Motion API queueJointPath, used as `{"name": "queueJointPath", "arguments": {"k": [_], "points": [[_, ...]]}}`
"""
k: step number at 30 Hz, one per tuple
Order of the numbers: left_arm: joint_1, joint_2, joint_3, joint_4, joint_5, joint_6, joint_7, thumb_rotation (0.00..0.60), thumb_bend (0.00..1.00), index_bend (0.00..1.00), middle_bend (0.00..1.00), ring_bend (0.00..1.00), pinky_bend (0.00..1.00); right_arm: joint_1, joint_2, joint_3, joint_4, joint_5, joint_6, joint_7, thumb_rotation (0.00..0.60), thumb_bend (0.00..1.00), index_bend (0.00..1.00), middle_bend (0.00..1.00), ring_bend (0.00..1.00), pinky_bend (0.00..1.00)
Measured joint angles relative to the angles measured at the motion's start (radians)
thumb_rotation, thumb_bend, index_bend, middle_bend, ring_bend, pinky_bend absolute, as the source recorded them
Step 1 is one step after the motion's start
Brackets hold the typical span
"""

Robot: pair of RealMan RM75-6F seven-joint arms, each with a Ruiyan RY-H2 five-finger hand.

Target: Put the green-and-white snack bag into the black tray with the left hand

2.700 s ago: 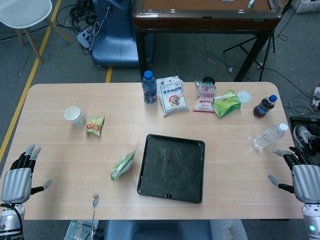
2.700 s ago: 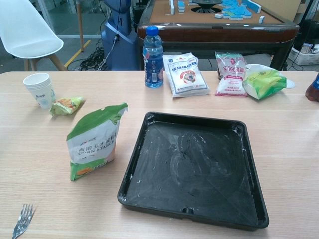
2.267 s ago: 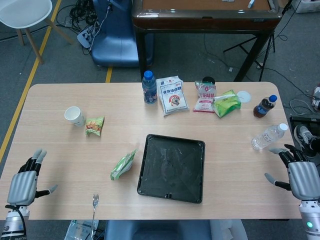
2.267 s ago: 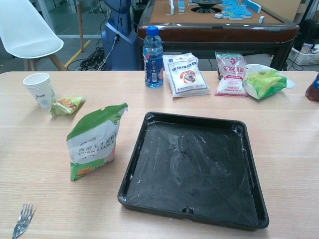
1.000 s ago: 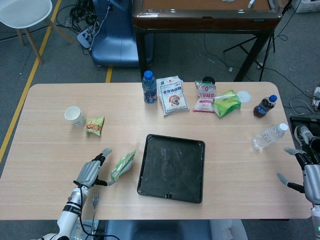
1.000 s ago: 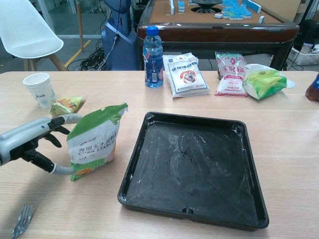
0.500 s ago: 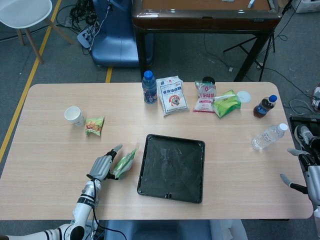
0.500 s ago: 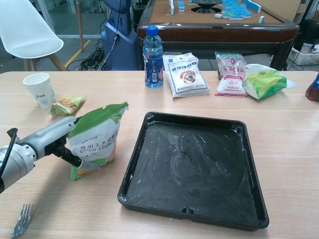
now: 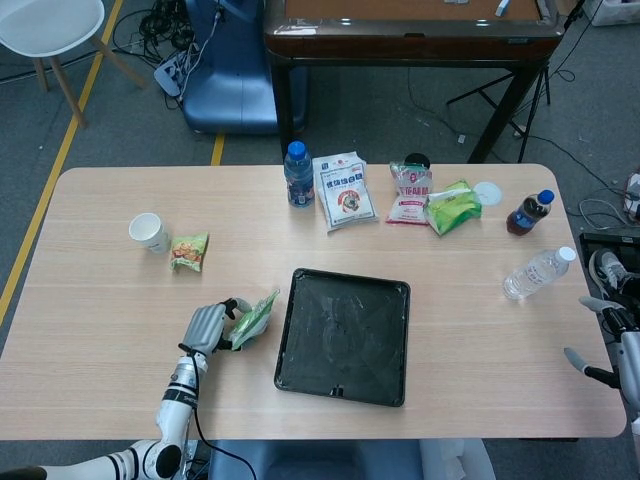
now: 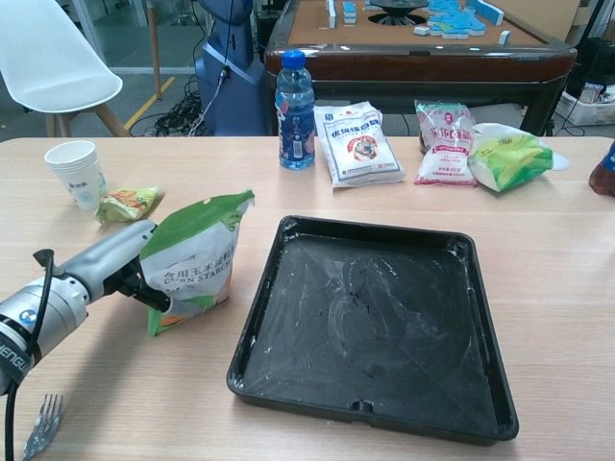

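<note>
The green-and-white snack bag (image 10: 197,261) stands upright on the table just left of the black tray (image 10: 384,331). My left hand (image 10: 113,264) grips the bag from its left side, with the fingers wrapped around its edge. From the head view the same hand (image 9: 207,327) holds the bag (image 9: 255,319), which is close to the tray's (image 9: 345,372) left rim. Nothing lies in the tray. My right hand (image 9: 612,350) hovers off the table's right edge with its fingers apart and nothing in it.
A paper cup (image 10: 79,173) and a small orange-green snack pack (image 10: 126,204) sit behind the left hand. A fork (image 10: 43,423) lies at the near left. At the back are a blue water bottle (image 10: 294,108) and several snack bags. Two bottles (image 9: 535,270) sit at the right.
The left hand came in from the table's left edge, reached the bag and closed around it. The bag has since shifted slightly right toward the tray. The right hand drew back a little.
</note>
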State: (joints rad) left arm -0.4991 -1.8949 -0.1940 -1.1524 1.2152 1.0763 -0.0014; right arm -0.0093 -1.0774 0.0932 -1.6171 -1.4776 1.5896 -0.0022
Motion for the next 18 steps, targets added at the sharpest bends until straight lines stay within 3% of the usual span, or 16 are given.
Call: {"name": "queueJointPath", "arguments": {"k": [9,18], "points": [[-0.013,-0.018,-0.006,0.08,0.037,-0.01,-0.123,0.6,0.34,0.6,0.66,0.66,0.75,-0.003,0.004,0.004,-0.012,-0.002,0.009,-0.009,0.6,0.01,0.3,0.35,0.19,0.24],[-0.061,0.068,0.034,0.124,0.206,-0.002,-0.276,0.6,0.41,0.63,0.71,0.69,0.78,-0.002,0.005,0.009,-0.022,-0.008,0.015,-0.02,0.6,0.01,0.31,0.35,0.19,0.24]]}}
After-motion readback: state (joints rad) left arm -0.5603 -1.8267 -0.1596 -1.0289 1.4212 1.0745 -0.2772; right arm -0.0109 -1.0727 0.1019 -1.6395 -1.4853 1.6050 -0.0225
